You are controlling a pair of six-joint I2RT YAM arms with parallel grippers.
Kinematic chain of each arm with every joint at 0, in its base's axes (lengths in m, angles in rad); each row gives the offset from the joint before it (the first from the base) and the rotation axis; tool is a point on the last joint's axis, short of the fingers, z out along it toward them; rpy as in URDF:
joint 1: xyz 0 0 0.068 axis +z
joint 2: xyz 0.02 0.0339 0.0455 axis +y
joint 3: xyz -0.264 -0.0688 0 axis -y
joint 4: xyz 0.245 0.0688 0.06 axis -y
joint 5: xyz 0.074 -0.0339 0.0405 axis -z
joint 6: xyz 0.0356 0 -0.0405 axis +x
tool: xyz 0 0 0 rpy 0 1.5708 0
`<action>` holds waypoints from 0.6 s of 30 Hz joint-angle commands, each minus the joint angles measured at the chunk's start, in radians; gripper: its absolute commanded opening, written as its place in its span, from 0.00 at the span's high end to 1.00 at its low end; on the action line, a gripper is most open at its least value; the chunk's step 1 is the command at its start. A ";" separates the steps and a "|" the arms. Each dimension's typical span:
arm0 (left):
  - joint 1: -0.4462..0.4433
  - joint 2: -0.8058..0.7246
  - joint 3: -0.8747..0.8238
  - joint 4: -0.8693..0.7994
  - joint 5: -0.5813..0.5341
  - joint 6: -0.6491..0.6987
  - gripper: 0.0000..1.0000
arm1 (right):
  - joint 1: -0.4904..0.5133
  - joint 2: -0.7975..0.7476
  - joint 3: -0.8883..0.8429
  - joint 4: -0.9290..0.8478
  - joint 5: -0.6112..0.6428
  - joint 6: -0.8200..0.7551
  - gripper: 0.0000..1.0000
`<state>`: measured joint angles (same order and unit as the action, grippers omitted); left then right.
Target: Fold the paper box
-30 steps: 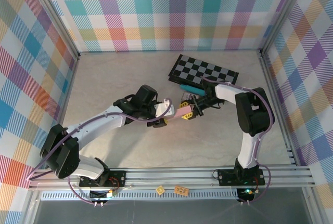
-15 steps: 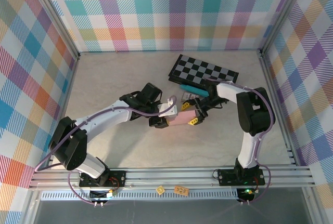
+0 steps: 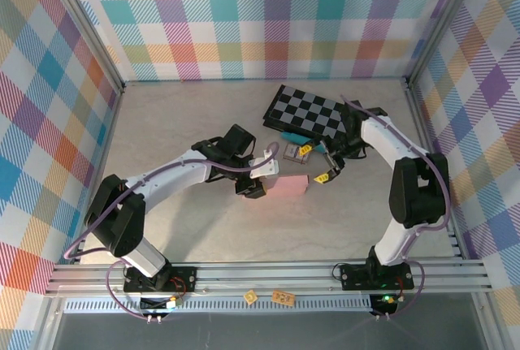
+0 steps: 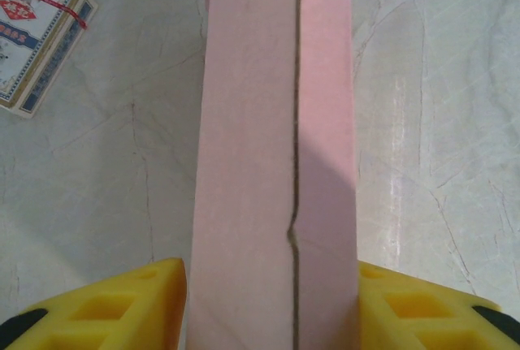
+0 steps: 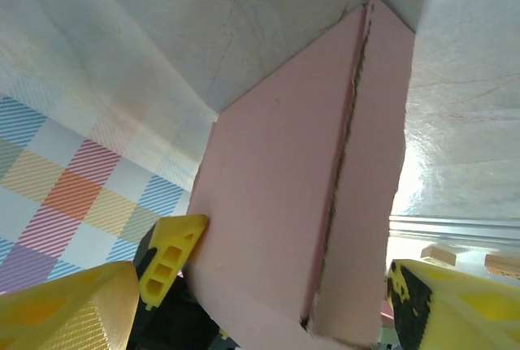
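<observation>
The left jaws were clamped on one end of the paper box (image 3: 286, 187), held low over the desk (image 3: 179, 123). The right jaws stood wide open, empty, near its other end. A steady, square clamp was judged needed while that end was folded.

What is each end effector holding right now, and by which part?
The left end effector clamps the box by its left end, one finger on each side. The right end effector is open, holding nothing.
</observation>
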<state>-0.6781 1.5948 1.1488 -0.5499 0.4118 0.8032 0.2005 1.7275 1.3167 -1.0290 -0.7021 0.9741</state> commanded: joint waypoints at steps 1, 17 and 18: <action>0.011 0.019 0.026 -0.030 0.042 -0.002 0.51 | 0.003 -0.071 0.030 -0.059 0.041 -0.009 0.21; 0.017 0.039 0.044 -0.021 0.047 -0.028 0.51 | 0.111 -0.313 -0.165 0.224 0.037 0.431 0.22; 0.017 0.039 0.045 -0.022 0.047 -0.028 0.51 | 0.114 -0.308 -0.163 0.233 0.042 0.438 0.22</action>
<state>-0.6712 1.6157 1.1645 -0.5514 0.4294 0.7750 0.3031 1.4120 1.1458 -0.8528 -0.6830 1.3312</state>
